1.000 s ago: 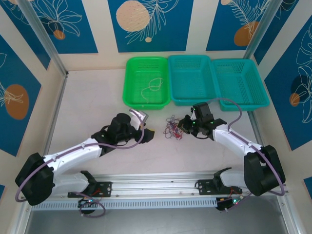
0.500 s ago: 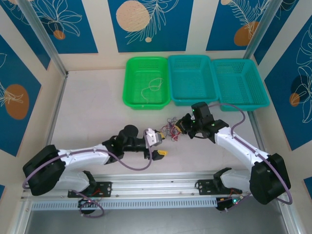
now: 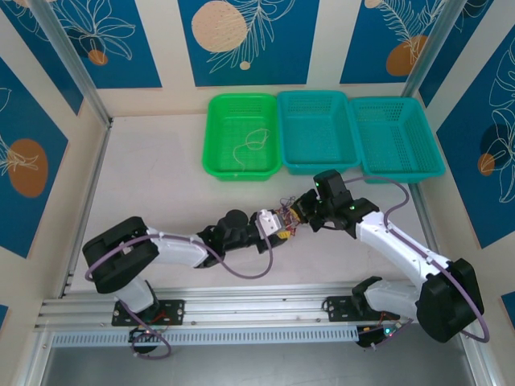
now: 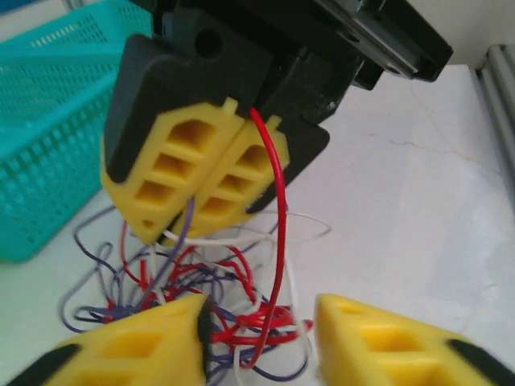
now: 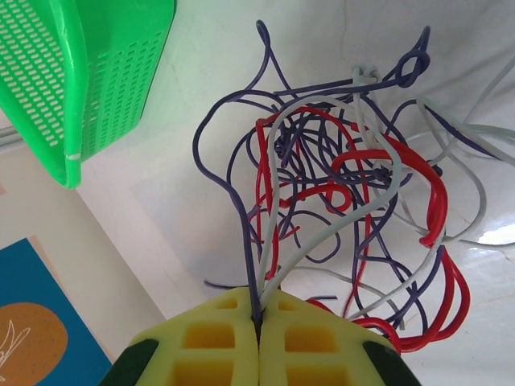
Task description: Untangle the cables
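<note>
The cables (image 3: 283, 211) form a small tangle of red, purple and white wires on the table in front of the baskets. My right gripper (image 3: 303, 211) is shut on several strands, purple, red and white, which rise from its closed yellow fingertips (image 5: 259, 322) into the tangle (image 5: 346, 185). In the left wrist view that gripper (image 4: 216, 181) hangs over the tangle (image 4: 217, 297) with a red wire running down from it. My left gripper (image 4: 261, 338) is open, its yellow fingers either side of the red and purple loops (image 3: 282, 229).
A green basket (image 3: 241, 135) at the back holds one loose beige wire (image 3: 251, 143). Two teal baskets (image 3: 315, 129) (image 3: 398, 135) stand to its right. The aluminium rail (image 3: 257, 310) runs along the near edge.
My left arm has swung right and forward, bringing its open gripper up to the tangle. The right gripper has stayed shut on the wires, shifting only slightly.
</note>
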Motion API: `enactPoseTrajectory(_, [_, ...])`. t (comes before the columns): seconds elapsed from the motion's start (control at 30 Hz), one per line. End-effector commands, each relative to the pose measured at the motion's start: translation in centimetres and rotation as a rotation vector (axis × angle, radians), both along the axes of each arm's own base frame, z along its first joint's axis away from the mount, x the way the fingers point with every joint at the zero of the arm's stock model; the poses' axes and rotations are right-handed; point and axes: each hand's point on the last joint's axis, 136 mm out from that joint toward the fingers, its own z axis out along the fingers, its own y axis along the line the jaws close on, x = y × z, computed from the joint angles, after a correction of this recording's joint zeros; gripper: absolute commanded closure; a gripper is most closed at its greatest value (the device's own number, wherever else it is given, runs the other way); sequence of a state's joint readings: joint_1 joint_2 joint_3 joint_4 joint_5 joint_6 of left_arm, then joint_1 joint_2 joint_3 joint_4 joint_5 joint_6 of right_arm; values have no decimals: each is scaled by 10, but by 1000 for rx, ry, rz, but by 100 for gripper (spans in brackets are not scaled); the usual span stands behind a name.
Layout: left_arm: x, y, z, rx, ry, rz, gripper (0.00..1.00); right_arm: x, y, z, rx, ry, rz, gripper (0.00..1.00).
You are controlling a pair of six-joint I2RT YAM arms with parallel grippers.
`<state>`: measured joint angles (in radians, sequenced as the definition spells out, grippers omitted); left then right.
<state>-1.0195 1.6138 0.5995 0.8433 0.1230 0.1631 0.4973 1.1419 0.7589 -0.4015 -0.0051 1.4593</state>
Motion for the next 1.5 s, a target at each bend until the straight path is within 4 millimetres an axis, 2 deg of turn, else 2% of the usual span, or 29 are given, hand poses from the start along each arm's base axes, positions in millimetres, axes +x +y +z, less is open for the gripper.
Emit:
enactPoseTrajectory(0.0, [10, -5, 27, -78, -39, 51, 83, 1, -6, 11, -6, -2, -41, 100])
enactPoseTrajectory(0.07, [12, -2, 22, -49, -29, 71, 100, 0, -9, 8, -12, 3, -52, 100])
enactPoseTrajectory(0.13, [15, 5, 21, -43, -26, 106, 100, 0, -14, 4, -27, 6, -61, 100])
enactPoseTrajectory(0.2, [18, 14, 23, -63, -10, 147, 100, -2, -29, -5, -89, 19, -80, 96])
enactPoseTrajectory(0.33, [18, 26, 26, -94, 38, 180, 100, -13, -72, -35, -320, 52, -131, 91])
enactPoseTrajectory(0.43, [18, 30, 21, -85, 61, 193, 100, -26, -91, -62, -429, 114, -125, 83])
enactPoseTrajectory(0.5, [18, 31, 17, -76, 70, 201, 100, -35, -97, -72, -468, 157, -111, 81])
enactPoseTrajectory(0.57, [18, 33, 12, -63, 79, 206, 100, -40, -104, -73, -500, 169, -107, 79])
enactPoseTrajectory(0.67, [18, 34, 5, -44, 90, 206, 100, -33, -108, -54, -527, 63, -63, 74])
enactPoseTrajectory(0.83, [19, 37, -1, -28, 100, 222, 100, -2, -82, 9, -545, -361, 182, 67])
enactPoseTrajectory(0.87, [20, 38, -1, -29, 100, 228, 100, 0, -75, 18, -544, -437, 234, 56])
enactPoseTrajectory(0.93, [23, 42, -2, -25, 105, 243, 100, 1, -54, 33, -520, -584, 351, 45])
enactPoseTrajectory(1.03, [26, 47, -5, -12, 115, 264, 100, -6, -23, 37, -432, -678, 477, 44])
enactPoseTrajectory(1.13, [25, 48, -8, 5, 117, 259, 100, -13, 1, 35, -293, -665, 518, 44])
enactPoseTrajectory(1.23, [23, 48, -10, 12, 123, 248, 100, -13, 27, 46, -114, -636, 517, 33])
enactPoseTrajectory(1.27, [23, 48, -10, 13, 124, 247, 100, -11, 32, 48, -68, -603, 486, 28])
enactPoseTrajectory(1.33, [23, 49, -10, 12, 126, 251, 100, -6, 36, 48, -2, -548, 426, 25])
enactPoseTrajectory(1.4, [23, 49, -9, 8, 125, 252, 100, -3, 42, 44, 42, -498, 407, 26])
enactPoseTrajectory(1.47, [23, 50, -9, 4, 127, 254, 100, -2, 44, 29, 44, -421, 380, 30])
